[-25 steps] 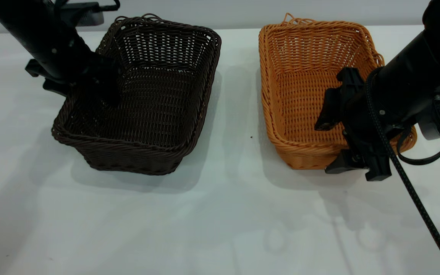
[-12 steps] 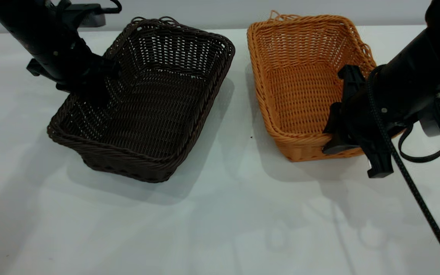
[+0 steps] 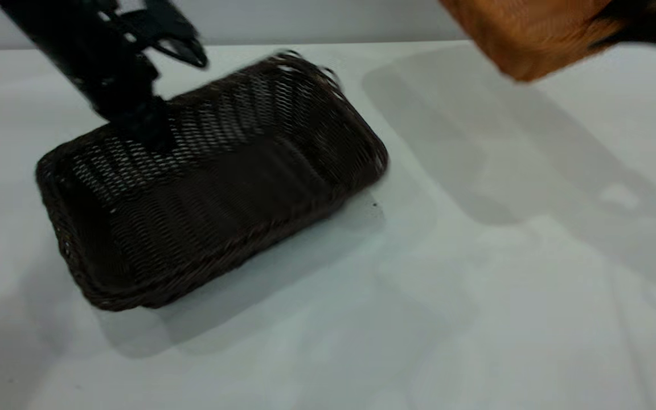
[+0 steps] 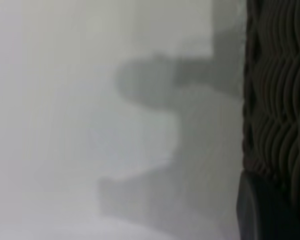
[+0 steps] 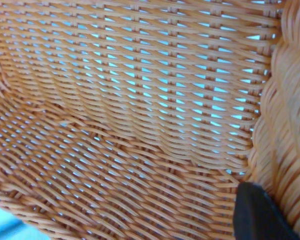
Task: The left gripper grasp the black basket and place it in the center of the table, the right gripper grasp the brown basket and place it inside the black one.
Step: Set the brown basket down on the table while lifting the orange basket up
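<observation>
On table, left of centre: dark brown-black woven wicker basket (image 3: 208, 182), tilted, far rim pinched by left gripper (image 3: 134, 122).
Aloft, upper right: orange-tan wicker basket (image 3: 527, 34), rim clamped by right gripper (image 5: 262, 215).
Handling: judged light, stiff; braided rim the best hold.

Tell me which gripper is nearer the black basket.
Left. The left gripper grips the black basket at its far rim; the right arm holds the brown basket aloft, apart.

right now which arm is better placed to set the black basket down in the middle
Left. The left gripper grips the black basket by its far rim, left of the table centre. The right arm holds the brown basket raised at the far right.
</observation>
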Controlling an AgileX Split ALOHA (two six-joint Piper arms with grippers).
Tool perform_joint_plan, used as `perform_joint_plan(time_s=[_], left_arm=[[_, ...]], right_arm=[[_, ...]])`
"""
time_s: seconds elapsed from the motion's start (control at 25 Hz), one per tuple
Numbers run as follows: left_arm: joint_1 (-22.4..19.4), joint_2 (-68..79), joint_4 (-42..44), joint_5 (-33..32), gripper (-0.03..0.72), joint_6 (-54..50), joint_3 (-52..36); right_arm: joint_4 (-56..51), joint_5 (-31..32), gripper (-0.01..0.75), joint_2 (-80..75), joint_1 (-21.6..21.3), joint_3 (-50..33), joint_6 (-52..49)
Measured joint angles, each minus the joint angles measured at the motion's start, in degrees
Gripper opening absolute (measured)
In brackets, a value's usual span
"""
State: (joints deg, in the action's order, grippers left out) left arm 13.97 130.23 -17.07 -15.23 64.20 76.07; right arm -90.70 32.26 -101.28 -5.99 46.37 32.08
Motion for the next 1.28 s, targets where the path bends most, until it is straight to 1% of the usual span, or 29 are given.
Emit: perform_joint_plan(time_s=[0.12, 0.2, 0.28, 0.36, 0.56, 0.76, 0.84, 0.92, 1.08, 1.16, 1.28], left_arm=[[4.1, 0.0, -0.3, 1.8, 0.074, 11.8, 0.0], [6.5, 0.0, -0.3, 3.3, 0.074, 18.4, 0.0], [8.6, 0.1, -0.3, 6.1, 0.074, 21.5, 0.0], [9.9, 0.8, 0.0, 7.7, 0.074, 22.8, 0.5], [12.2, 2.4, 0.2, 10.1, 0.074, 23.3, 1.2], [12.8, 2.5, 1.3, 10.1, 0.082, 19.5, 1.3], [12.8, 2.5, 1.5, 9.8, 0.102, 17.6, 1.3], [12.8, 2.4, 1.5, 9.6, 0.146, 16.5, 1.3], [13.0, 1.0, 0.1, 9.5, 0.296, 15.7, 1.1], [13.1, -1.0, 0.0, 9.2, 0.371, 15.6, 1.1], [13.1, -5.0, -0.1, 7.0, 0.435, 15.4, 1.1]], right_arm=[[10.4, 12.9, 0.063, 0.1, -4.5, 2.9, -1.1], [16.5, 19.7, 0.063, 0.1, -5.5, 5.0, -1.7], [20.0, 24.6, 0.063, 0.1, -5.6, 6.9, -1.9], [21.5, 27.3, 0.063, 0.1, -5.6, 8.0, -1.9], [21.9, 27.7, 0.063, 0.1, -5.6, 9.7, -1.9], [21.5, 27.7, 0.063, 0.1, -5.7, 10.3, -1.9], [20.8, 27.7, 0.063, 0.1, -5.7, 10.3, -1.9], [20.0, 27.7, 0.063, 0.1, -5.7, 10.3, -1.9], [19.0, 27.7, 0.063, 0.1, -5.9, 11.0, -1.6], [19.0, 27.8, 0.064, 0.1, -6.1, 12.8, -1.6], [19.1, 28.0, 0.065, 0.1, -7.1, 16.4, -1.6]])
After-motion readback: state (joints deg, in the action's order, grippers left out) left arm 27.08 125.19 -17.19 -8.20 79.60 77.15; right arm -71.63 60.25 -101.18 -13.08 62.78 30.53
